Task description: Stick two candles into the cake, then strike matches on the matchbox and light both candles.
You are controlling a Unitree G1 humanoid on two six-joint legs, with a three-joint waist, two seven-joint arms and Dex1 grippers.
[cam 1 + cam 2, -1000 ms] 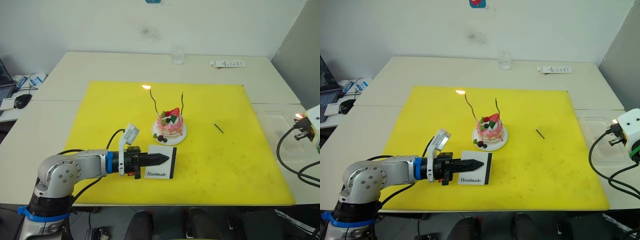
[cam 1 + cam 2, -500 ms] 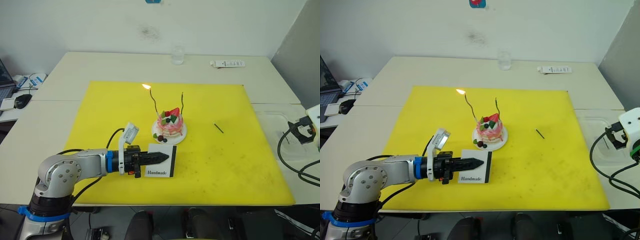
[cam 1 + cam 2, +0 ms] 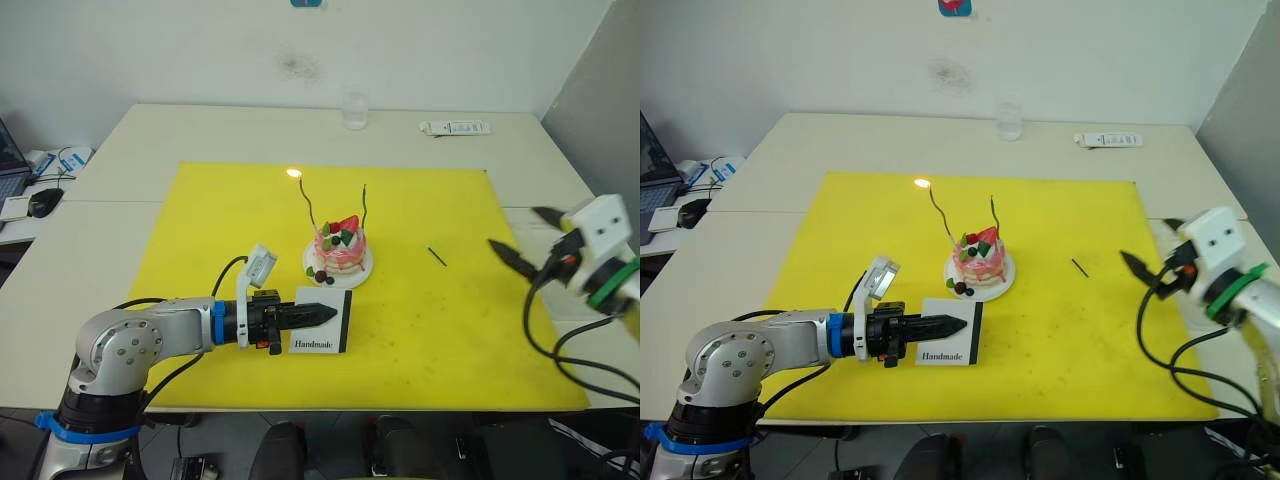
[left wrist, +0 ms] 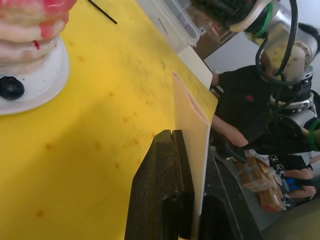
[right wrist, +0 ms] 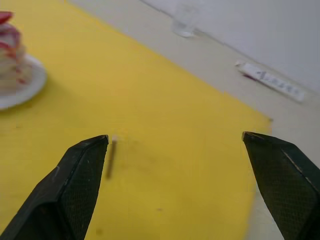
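From the head views, the cake (image 3: 340, 250) sits on its white plate near the middle of the yellow mat (image 3: 200, 220), with the two candles (image 3: 311, 205) standing in it, both roughly upright and wavy; one tip carries a small flame. The matchbox (image 3: 322, 322) stands on edge just in front of the plate, its lettered face toward the camera. The left gripper (image 3: 318, 316) lies level, pointing right, its fingers pinching the box. A single match (image 3: 437, 256) lies flat on the mat to the right of the cake, well apart from it, slanted on a diagonal with bare mat all around. The right gripper (image 3: 1152, 245) hovers over the mat's right edge, fingers spread wide, aimed toward the match. In the left wrist view, the left fingers (image 4: 160, 190) press the matchbox's broad faces, the plate rim close beside. In the right wrist view, the match (image 5: 110, 157) lies just inside one spread finger, with open yellow surface beyond and a glass (image 5: 186, 21) on the table past the mat's far edge.
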